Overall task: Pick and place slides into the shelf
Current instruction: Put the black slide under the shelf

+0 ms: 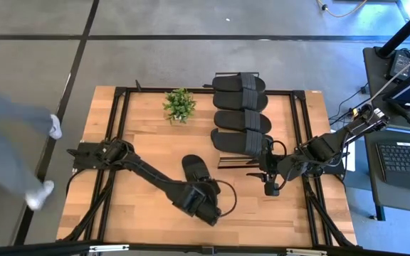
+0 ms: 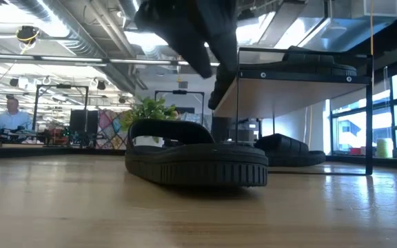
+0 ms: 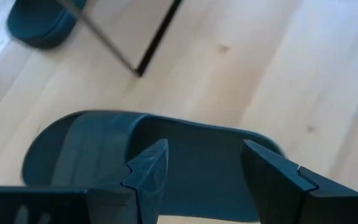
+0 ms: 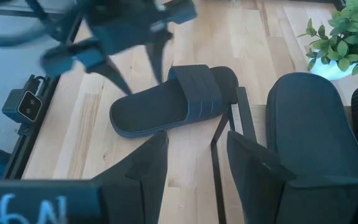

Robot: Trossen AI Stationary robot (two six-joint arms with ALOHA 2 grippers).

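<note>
High view: matte black ribbed-strap slide [image 1: 196,168] is lying loose on the wooden tabletop [image 1: 141,135]; left pincer [image 1: 216,211], released, is hovering just beside its heel end, nearer than the right pincer [image 1: 271,189], gaping empty.

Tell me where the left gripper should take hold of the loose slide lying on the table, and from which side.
Grip the loose slide across its bare heel end, coming down from above with one finger on each long edge. It lies flat, sole down, and the wide ribbed strap covers the toe half, leaving the heel clear. The left gripper already hangs open just over it, so this is likely simplest.
</note>
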